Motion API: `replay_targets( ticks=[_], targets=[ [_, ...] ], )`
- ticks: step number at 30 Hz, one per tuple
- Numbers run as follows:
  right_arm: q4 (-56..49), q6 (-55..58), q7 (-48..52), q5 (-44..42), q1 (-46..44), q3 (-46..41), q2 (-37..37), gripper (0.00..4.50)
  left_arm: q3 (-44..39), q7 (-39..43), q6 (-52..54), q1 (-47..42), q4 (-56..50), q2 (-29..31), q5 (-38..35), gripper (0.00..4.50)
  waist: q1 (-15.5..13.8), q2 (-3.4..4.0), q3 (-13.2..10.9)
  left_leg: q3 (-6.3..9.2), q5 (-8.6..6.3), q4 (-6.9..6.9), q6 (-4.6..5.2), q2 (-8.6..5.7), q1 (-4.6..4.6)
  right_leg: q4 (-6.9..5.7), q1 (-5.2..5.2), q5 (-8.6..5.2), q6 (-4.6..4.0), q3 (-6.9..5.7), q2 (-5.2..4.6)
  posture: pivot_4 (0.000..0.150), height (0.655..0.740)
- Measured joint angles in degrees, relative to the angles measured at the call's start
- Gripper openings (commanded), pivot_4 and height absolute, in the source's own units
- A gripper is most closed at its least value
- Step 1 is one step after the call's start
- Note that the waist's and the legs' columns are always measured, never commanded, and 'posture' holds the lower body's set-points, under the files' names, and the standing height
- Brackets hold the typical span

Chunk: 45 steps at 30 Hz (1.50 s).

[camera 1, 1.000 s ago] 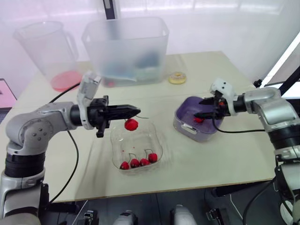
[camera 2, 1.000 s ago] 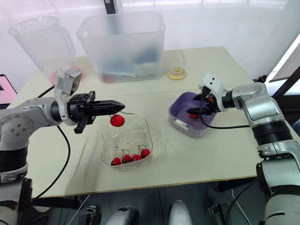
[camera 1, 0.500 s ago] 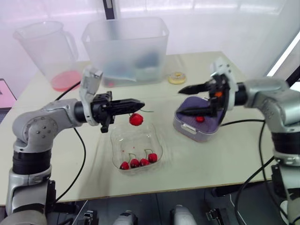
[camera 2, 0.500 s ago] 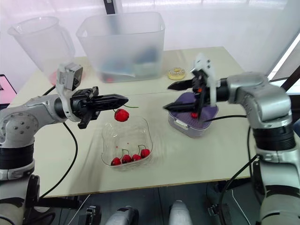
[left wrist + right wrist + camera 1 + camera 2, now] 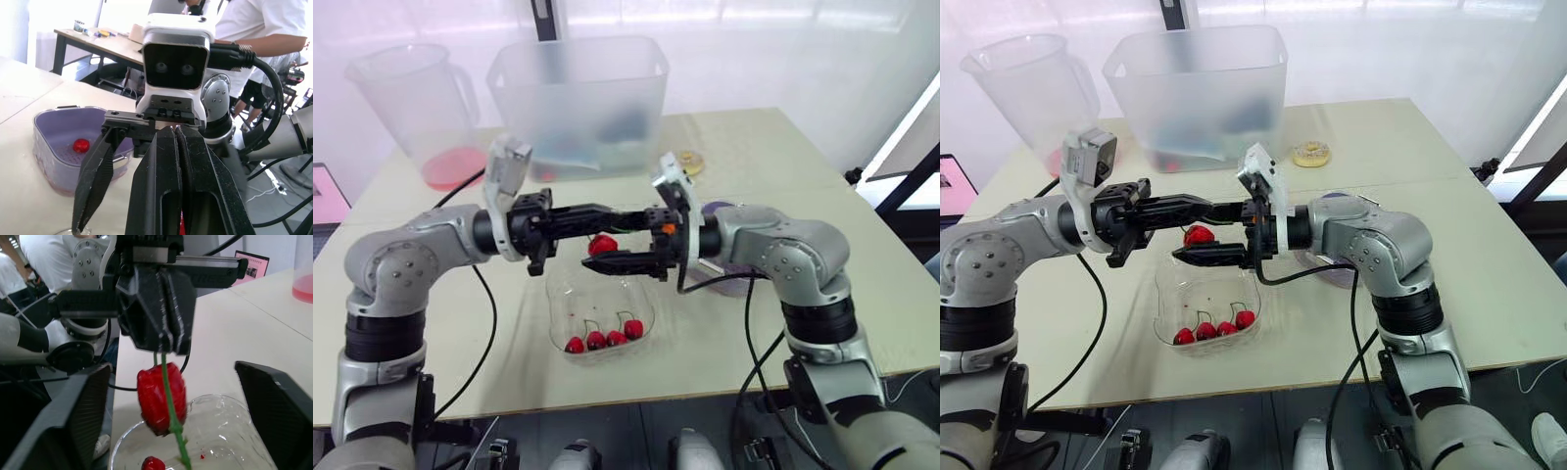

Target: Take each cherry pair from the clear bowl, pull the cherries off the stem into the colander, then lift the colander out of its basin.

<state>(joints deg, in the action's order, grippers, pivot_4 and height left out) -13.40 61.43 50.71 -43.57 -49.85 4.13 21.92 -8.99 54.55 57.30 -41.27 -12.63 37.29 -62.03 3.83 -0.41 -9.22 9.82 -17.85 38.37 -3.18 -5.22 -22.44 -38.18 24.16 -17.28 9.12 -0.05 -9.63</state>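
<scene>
Swung left from the purple colander [image 5: 57, 122], the right gripper [image 5: 178, 396] now meets the left gripper [image 5: 176, 134] above the clear bowl [image 5: 648, 318]. Its fingers are spread wide, one on each side of the hanging cherry [image 5: 600, 245], and they are apart from it. The left gripper is clenched on the green stem [image 5: 173, 431], with the red cherry dangling just below its tips. Four cherries [image 5: 604, 339] still on their stems lie at the bowl's near edge. One dropped cherry [image 5: 80, 145] rests in the colander, to the right of the bowl.
</scene>
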Motion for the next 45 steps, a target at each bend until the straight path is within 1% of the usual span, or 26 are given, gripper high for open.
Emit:
replay_targets(
  ticks=[1,13,15,17,31,33,35,45],
  targets=[
    [-0.19,0.59,-0.07,-0.67,0.0,-0.16,0.1,2.7,0.0,-0.05,0.01,0.0,-0.01,0.0,0.0,0.0,0.04,0.0,0.0,0.0,0.0,0.0,0.0,0.0,0.0,0.0,0.0,0.0,0.0,0.0,0.0,0.15,0.74],
    [-1.53,1.68,-0.29,-1.69,0.45,1.22,2.24,2.7,-0.01,-0.41,0.01,0.68,-0.93,0.01,0.0,0.0,0.07,0.0,0.0,-0.01,0.0,-0.01,0.0,-0.01,0.0,0.0,0.0,0.0,0.0,0.0,0.01,0.15,0.74],
    [-1.56,1.66,-0.28,-1.71,0.49,1.21,2.29,2.17,-0.01,-0.53,0.0,0.68,-0.93,0.0,0.0,0.0,0.1,0.0,0.0,-0.01,0.0,-0.01,0.0,-0.01,0.0,0.0,0.01,0.0,0.0,0.0,0.01,0.15,0.74],
    [-1.7,1.52,-0.09,-1.74,0.88,1.24,2.29,1.48,-0.01,-0.59,0.0,0.68,-0.93,-0.01,0.0,0.0,0.11,0.0,0.0,-0.02,0.0,-0.01,0.0,-0.01,0.0,0.0,0.0,0.0,0.0,0.0,0.02,0.15,0.74],
    [-1.65,-0.24,0.11,-1.62,1.61,2.24,2.96,1.48,0.0,0.12,-0.29,0.68,-0.9,0.31,0.3,0.0,0.1,0.0,0.0,-0.02,0.0,-0.02,0.0,-0.01,0.0,0.0,0.01,0.0,0.0,0.0,0.02,0.15,0.74],
    [-1.59,-0.26,-0.08,-1.83,1.61,2.11,2.73,0.95,0.0,0.16,-0.29,0.68,-0.9,0.31,0.31,0.0,0.1,0.0,0.0,-0.02,0.0,-0.02,0.0,-0.01,0.0,0.0,0.01,0.0,0.0,0.0,0.02,0.15,0.74],
    [-1.57,-0.4,-0.31,-2.05,1.61,2.07,2.54,0.3,0.01,0.17,-0.3,0.68,-0.9,0.32,0.34,0.0,0.1,0.0,0.0,-0.02,0.0,-0.02,0.0,-0.01,0.0,0.0,0.01,0.0,0.0,0.0,0.02,0.15,0.74],
    [-1.63,-2.4,-0.92,-1.52,1.71,2.2,2.67,0.3,0.53,1.31,-0.6,0.6,-0.9,0.96,1.79,0.0,0.09,0.0,0.0,-0.02,0.0,-0.02,0.0,-0.02,0.0,0.0,0.01,0.0,0.0,0.0,0.02,0.15,0.74]
  ],
)
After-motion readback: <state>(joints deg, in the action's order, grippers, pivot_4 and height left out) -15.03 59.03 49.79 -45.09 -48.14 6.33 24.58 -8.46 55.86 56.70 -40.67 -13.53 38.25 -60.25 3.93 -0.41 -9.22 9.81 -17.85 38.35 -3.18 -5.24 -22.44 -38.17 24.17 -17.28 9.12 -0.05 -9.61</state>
